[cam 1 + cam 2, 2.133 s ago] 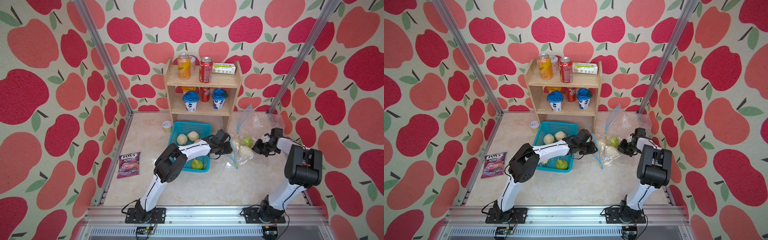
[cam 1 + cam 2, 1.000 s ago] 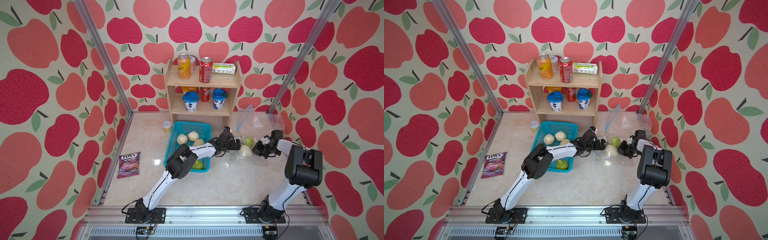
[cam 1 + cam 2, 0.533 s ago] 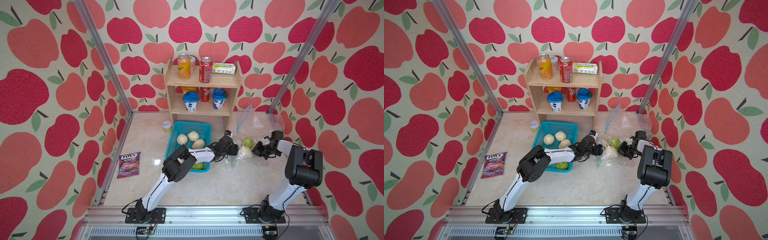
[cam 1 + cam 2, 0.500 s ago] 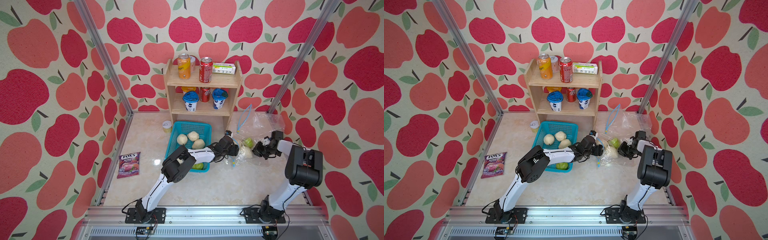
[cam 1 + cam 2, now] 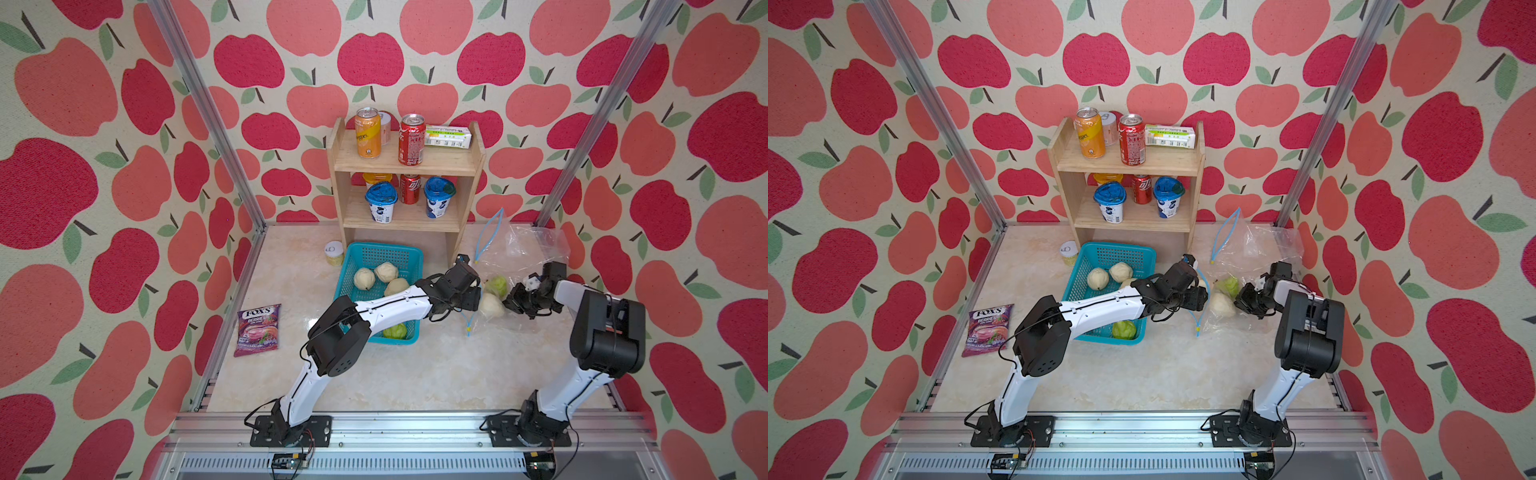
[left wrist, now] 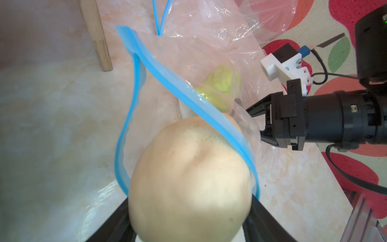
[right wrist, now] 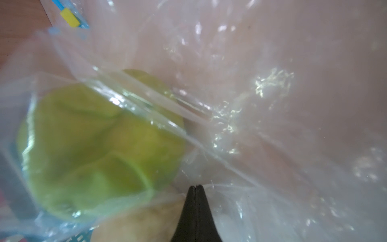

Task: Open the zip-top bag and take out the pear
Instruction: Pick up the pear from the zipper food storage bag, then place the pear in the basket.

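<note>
The clear zip-top bag [image 5: 523, 253] with a blue zip strip [image 6: 184, 98] lies open at the right, beside the shelf. A pale pear [image 5: 491, 305] [image 5: 1222, 305] sits in the bag's mouth. My left gripper [image 5: 478, 297] [image 6: 189, 209] is shut on the pear [image 6: 188, 178], which fills the gap between both black fingers. A green fruit [image 5: 496, 286] [image 7: 94, 142] lies deeper in the bag. On the pear's far side, my right gripper [image 5: 509, 302] [image 7: 195, 186] is shut on the bag's film [image 7: 251, 83].
A blue basket [image 5: 374, 253] with several pale fruits and a green one [image 5: 395, 331] lies under my left forearm. Behind it stands a wooden shelf [image 5: 405, 166] with cans and cups. A small jar [image 5: 334, 253] and a candy packet [image 5: 257, 329] lie to the left.
My left gripper has pushed a little further into the bag's mouth and is now open wider, with the pear between its fingers. The right gripper has kept its hold on the bag.
</note>
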You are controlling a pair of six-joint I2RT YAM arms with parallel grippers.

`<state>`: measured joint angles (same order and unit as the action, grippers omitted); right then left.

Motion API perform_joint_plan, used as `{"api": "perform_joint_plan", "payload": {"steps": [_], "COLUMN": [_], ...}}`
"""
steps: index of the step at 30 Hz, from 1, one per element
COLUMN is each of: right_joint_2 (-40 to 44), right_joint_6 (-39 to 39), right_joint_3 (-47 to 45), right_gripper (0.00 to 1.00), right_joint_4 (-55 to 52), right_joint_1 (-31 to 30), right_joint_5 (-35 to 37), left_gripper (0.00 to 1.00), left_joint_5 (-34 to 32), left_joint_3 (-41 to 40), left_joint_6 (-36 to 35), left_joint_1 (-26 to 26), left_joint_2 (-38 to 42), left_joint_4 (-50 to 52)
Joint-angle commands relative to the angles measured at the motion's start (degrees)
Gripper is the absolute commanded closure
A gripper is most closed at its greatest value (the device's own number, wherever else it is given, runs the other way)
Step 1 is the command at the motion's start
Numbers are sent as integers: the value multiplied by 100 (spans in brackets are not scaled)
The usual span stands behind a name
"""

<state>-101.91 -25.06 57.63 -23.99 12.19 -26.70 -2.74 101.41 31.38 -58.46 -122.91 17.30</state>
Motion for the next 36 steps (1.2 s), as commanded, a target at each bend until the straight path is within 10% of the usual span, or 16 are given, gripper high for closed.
{"api": "perform_joint_plan", "payload": {"steps": [1, 15, 22, 32, 36], "right_joint_2": [68, 26, 397, 1496, 1841], "right_joint_6": [-107, 23, 124, 417, 449], "right_joint_3": [100, 228, 372, 290, 111], "right_gripper": [100, 100, 97, 47, 45], "right_joint_4": [50, -31, -306, -1014, -1200], "right_joint_1": [38, 41, 30, -185, -256], "right_joint_5": [-80, -88, -74, 284, 477], "left_gripper": [42, 44, 43, 43, 20], "left_joint_5": [-238, -64, 428, 1191, 1189], "left_joint_3": [442, -130, -1474, -3019, -3109], "left_joint_6": [-234, -580, -504, -551, -505], "left_joint_1": [-57, 207, 1480, 2639, 2743], "left_joint_2": [257, 1733, 3246, 3668, 3471], "left_joint_4": [1344, 2166, 2171, 1593, 1602]}}
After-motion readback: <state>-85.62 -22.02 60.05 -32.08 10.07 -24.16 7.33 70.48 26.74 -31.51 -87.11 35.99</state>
